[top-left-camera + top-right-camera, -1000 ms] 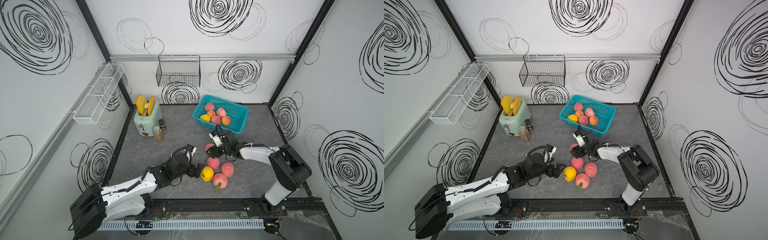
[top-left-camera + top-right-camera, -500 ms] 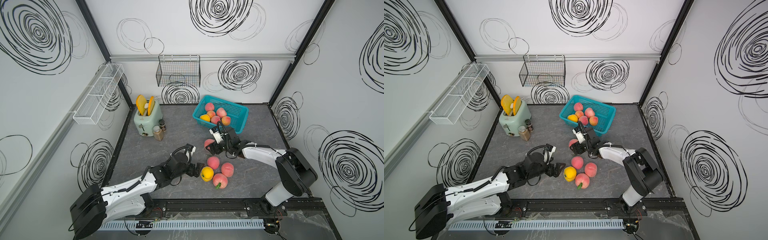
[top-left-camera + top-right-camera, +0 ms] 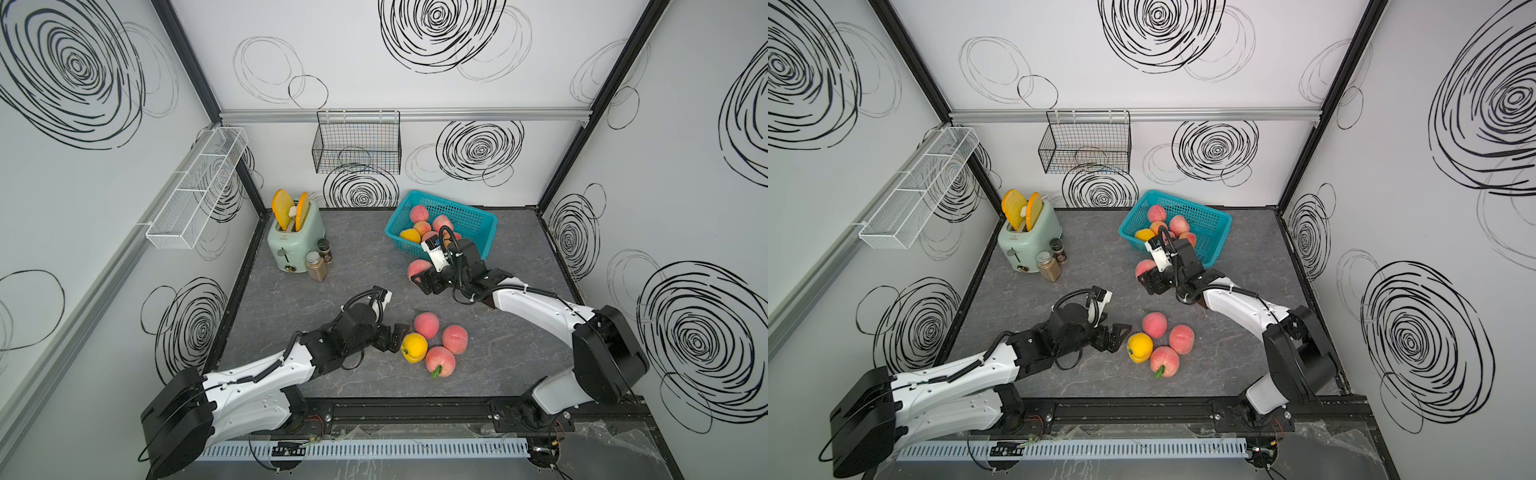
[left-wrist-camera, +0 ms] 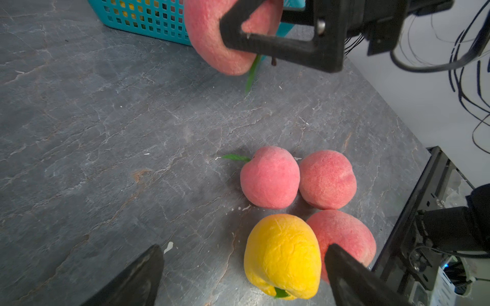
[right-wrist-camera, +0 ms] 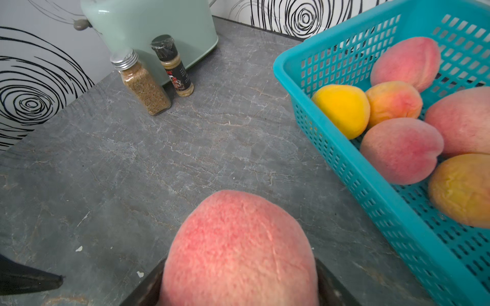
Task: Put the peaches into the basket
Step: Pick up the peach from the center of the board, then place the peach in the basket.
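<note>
The turquoise basket (image 3: 473, 210) (image 3: 1206, 212) stands at the back right and holds several peaches (image 5: 401, 151). My right gripper (image 3: 424, 279) (image 3: 1148, 279) is shut on a pink peach (image 3: 419, 268) (image 5: 238, 243), raised off the table just in front of the basket's near wall (image 5: 352, 169). On the table's front middle lie a yellow peach (image 3: 414, 347) (image 4: 282, 254) and three pink peaches (image 3: 426, 325) (image 3: 454, 339) (image 3: 440, 361). My left gripper (image 3: 394, 336) (image 4: 246, 275) is open, and the yellow peach sits at its fingertips (image 4: 350, 275).
A mint toaster (image 3: 293, 243) with orange slices and two spice jars (image 3: 316, 266) stand at the back left. A black wire basket (image 3: 357, 147) hangs on the back wall, a white mesh rack (image 3: 195, 195) on the left wall. A black rail (image 3: 415, 409) borders the front.
My right gripper has carried the pink peach up and back toward the basket. The left gripper has stayed beside the yellow peach.
</note>
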Action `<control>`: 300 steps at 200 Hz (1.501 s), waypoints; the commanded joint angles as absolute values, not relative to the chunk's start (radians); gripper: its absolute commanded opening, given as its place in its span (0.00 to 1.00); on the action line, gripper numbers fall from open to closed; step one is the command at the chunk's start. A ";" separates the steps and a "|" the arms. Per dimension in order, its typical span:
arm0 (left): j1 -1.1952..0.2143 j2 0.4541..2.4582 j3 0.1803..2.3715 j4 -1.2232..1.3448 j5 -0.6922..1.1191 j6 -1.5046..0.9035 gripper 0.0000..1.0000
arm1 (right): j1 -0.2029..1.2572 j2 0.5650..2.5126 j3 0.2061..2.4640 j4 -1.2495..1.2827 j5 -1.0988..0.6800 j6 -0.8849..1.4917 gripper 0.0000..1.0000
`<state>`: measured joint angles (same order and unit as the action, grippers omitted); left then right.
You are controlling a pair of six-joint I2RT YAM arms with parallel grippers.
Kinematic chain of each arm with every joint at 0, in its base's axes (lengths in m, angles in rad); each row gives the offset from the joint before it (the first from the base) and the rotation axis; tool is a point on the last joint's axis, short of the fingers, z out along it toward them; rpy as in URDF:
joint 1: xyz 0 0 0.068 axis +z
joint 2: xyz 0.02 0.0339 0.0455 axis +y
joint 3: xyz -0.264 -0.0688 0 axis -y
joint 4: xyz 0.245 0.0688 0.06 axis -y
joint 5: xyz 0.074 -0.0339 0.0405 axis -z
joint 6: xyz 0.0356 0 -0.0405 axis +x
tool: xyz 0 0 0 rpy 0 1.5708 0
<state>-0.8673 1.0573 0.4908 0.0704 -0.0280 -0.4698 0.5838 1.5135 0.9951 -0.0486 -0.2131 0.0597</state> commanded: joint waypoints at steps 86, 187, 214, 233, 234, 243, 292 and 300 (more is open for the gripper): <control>-0.774 1.082 0.576 0.136 0.003 -0.431 0.98 | 0.411 1.635 1.233 -0.060 -0.244 0.028 0.77; -0.728 1.162 0.617 0.187 0.053 -0.402 0.98 | 0.361 1.921 1.529 -0.053 -0.214 0.023 0.76; -0.709 1.179 0.621 0.202 0.070 -0.393 0.98 | 0.354 2.012 1.625 -0.073 -0.187 0.011 0.76; -0.697 1.183 0.607 0.253 0.092 -0.387 0.98 | 0.348 2.058 1.672 -0.069 -0.167 0.012 0.76; -0.697 1.184 0.606 0.255 0.093 -0.387 0.98 | 0.347 2.060 1.674 -0.066 -0.165 0.012 0.76; -0.693 1.186 0.604 0.269 0.096 -0.385 0.98 | 0.345 2.078 1.689 -0.059 -0.155 0.014 0.76; -0.686 1.213 0.622 0.290 0.104 -0.371 0.98 | 0.325 2.180 1.792 -0.068 -0.154 0.016 0.76; -0.685 1.217 0.623 0.294 0.106 -0.370 0.98 | 0.318 2.189 1.794 -0.057 -0.160 0.024 0.77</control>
<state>-0.6964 1.1999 0.5858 0.2279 0.0895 -0.3946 0.3359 2.1624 1.7546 -0.0559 -0.1566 0.0322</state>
